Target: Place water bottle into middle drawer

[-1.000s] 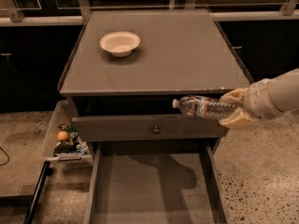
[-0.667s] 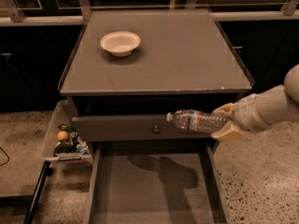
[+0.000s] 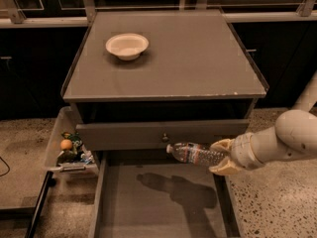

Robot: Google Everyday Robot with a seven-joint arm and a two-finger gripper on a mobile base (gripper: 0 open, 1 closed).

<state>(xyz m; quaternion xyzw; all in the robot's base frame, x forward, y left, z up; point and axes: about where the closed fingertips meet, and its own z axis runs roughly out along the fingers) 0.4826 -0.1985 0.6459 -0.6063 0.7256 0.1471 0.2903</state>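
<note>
Drawers first, as they read on my screen. The wide grey middle drawer [image 3: 129,212] stands pulled out at the bottom of my view. Its low thin side walls frame a broad flat floor that carries a dark shadow [image 3: 181,192] of bottle and arm. Above it is the grey upper drawer front [image 3: 124,135] with its small round knob [image 3: 165,137]; I cannot see inside that one. Beside the grey cabinet [image 3: 198,68], on the left of my view, a clear plastic bin [image 3: 55,138] holds a jumble of toys, one of them round and orange. A shallow cream bowl [image 3: 127,45] sits upright on the cabinet top, towards the back left.

The small clear crinkled water bottle [image 3: 195,154] hangs in the air over the rear of the middle drawer, just below the knobbed front. Its long axis lies nearly level, running across the drawer's width. The white cap points to the left of my view, almost under the knob, and the base end sits in the tan two-finger gripper [image 3: 221,157]. That gripper reaches in from the right, and its fingers are clamped around the bottle's base end.
</note>
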